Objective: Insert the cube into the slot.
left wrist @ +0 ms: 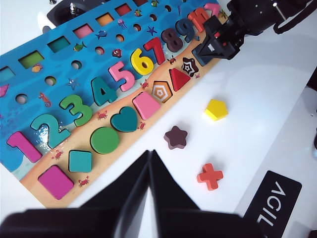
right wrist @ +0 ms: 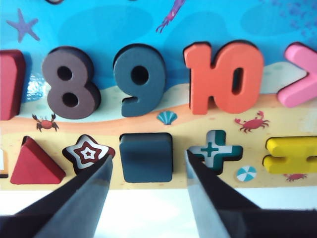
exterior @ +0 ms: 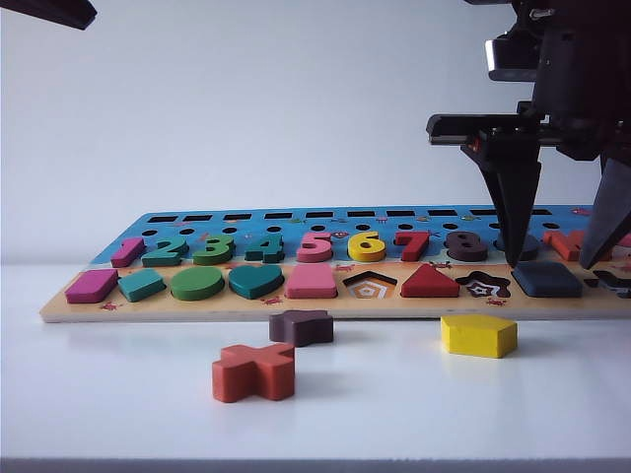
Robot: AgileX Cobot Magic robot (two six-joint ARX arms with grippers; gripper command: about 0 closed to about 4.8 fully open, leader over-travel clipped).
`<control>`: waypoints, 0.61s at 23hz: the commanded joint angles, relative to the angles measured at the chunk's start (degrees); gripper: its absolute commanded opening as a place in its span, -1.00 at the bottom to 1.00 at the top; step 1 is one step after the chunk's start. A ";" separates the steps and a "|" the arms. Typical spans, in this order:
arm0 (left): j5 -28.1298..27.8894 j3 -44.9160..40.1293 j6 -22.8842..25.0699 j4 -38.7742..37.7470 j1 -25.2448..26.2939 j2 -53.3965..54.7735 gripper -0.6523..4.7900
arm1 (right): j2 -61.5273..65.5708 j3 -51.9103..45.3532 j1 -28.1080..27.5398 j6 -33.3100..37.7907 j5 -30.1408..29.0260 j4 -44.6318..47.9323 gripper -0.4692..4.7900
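Observation:
The navy-blue cube (right wrist: 146,157) lies flat and level in the wooden puzzle board (right wrist: 213,121), between the star recess (right wrist: 88,152) and the cross recess (right wrist: 215,150). It fills the slot, so the slot's pattern is hidden under it. My right gripper (right wrist: 147,158) is open, with one finger on each side of the cube and a gap to it on both sides. In the exterior view the right gripper (exterior: 552,262) hangs just above the cube (exterior: 547,279). My left gripper (left wrist: 150,152) is shut and empty, above the table in front of the board (left wrist: 59,69).
Three loose pieces lie on the white table in front of the board (exterior: 246,305): a yellow pentagon (exterior: 478,335), a dark star (exterior: 301,326) and an orange cross (exterior: 254,371). The pentagon, star and cross recesses are unfilled. Coloured numbers and shapes fill other recesses.

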 commanded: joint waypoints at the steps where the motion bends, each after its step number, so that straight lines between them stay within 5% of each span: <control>1: 0.13 0.26 0.37 0.83 -0.07 -0.07 -0.72 | -1.73 0.17 0.11 -0.11 0.37 0.02 0.21; 14: 0.13 0.26 0.37 0.83 -0.07 -0.07 -0.72 | -22.91 0.24 4.00 -2.56 -2.08 1.99 0.20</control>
